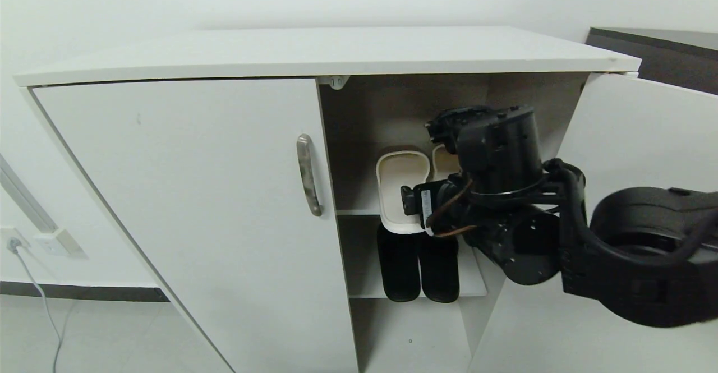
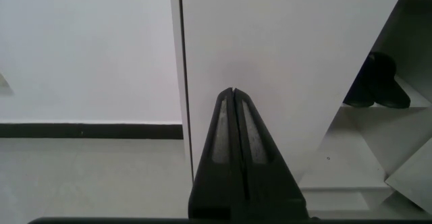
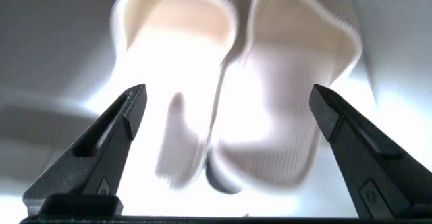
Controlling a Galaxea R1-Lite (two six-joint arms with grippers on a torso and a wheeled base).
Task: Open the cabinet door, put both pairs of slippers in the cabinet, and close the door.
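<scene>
Right gripper [image 3: 228,96] sits inside the cabinet [image 1: 336,53], centre-right of the head frame. Its jaws are spread wide and hold nothing. The white slippers [image 1: 401,188] lie side by side on the upper shelf [image 1: 352,213], just beyond the fingertips [image 3: 135,96] and apart from them. The black slippers [image 1: 418,269] are on the shelf below, lower centre of the frame. Both pairs look stowed, so by my read you're at retract, then close.

- Pull straight back along the approach line with the jaws kept wide. Don't lift or sweep, the white pair is right under the fingers.
- The near ends of the white pair seem to overhang the shelf's front edge. Check that before you swing the door, and nudge them in if the door would catch.
- The open door [image 1: 634,154] is at the right edge of the frame, behind your right forearm. Clear the arm past it first, then push on its outer face near the free edge.

Left gripper [image 2: 233,96] has its jaws pressed together with nothing between them. It's parked in front of the closed door [image 1: 185,193], so leave it there.
</scene>
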